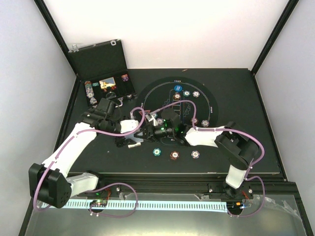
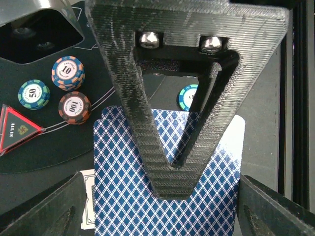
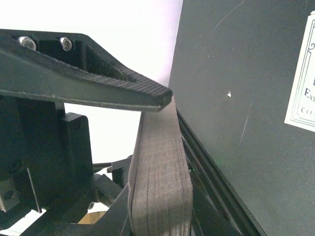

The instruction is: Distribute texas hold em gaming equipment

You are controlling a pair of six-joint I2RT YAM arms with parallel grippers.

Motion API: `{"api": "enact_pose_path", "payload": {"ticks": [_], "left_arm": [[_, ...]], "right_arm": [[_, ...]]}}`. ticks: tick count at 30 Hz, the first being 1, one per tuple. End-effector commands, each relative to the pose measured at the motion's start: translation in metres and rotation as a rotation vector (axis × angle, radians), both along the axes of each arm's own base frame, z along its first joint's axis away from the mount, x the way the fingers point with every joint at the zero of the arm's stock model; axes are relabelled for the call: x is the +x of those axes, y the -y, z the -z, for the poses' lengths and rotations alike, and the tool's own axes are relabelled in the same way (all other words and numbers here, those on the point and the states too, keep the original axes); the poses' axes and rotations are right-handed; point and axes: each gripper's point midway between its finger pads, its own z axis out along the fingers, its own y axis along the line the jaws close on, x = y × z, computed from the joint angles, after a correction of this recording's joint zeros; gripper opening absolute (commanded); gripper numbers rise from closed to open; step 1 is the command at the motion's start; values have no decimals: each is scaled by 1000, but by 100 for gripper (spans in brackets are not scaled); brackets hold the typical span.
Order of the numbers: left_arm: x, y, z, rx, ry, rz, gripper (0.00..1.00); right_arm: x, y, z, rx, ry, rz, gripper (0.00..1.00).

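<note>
My right gripper [image 1: 156, 129] is shut on a thick deck of playing cards [image 3: 160, 187], seen edge-on between its upper and lower fingers in the right wrist view. In the left wrist view the deck's blue diamond back [image 2: 128, 196] lies under the right gripper's V-shaped finger [image 2: 172, 162]. My left gripper [image 2: 162, 199] is open, with one finger on each side of the deck and a small gap at each side. On the mat to the left sit a 10 chip [image 2: 68, 73], a teal 50 chip [image 2: 34, 94], a brown 100 chip [image 2: 74, 107] and a red triangle marker [image 2: 17, 129].
An open black case [image 1: 101, 61] with chips and cards stands at the back left. The round black mat [image 1: 162, 93] carries chips at its far side [image 1: 186, 93] and right [image 1: 205, 123]. Teal [image 1: 157, 152], brown [image 1: 174, 155] and grey [image 1: 195, 154] chips lie near the front.
</note>
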Motion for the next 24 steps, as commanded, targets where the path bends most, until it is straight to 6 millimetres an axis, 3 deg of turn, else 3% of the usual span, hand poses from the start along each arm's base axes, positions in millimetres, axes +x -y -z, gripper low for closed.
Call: {"api": "enact_pose_path", "payload": {"ticks": [1, 10, 17, 24], "left_arm": [[-6, 8, -6, -46, 21, 43, 83], [-9, -1, 7, 6, -1, 18, 84], [-10, -1, 7, -7, 35, 22, 65], [-13, 0, 11, -9, 25, 36, 65]], "right_arm": [[-6, -3, -11, 51, 31, -31, 5], [-7, -2, -14, 72, 28, -29, 5], [-7, -3, -14, 78, 22, -26, 5], [-7, -3, -12, 79, 16, -27, 6]]}}
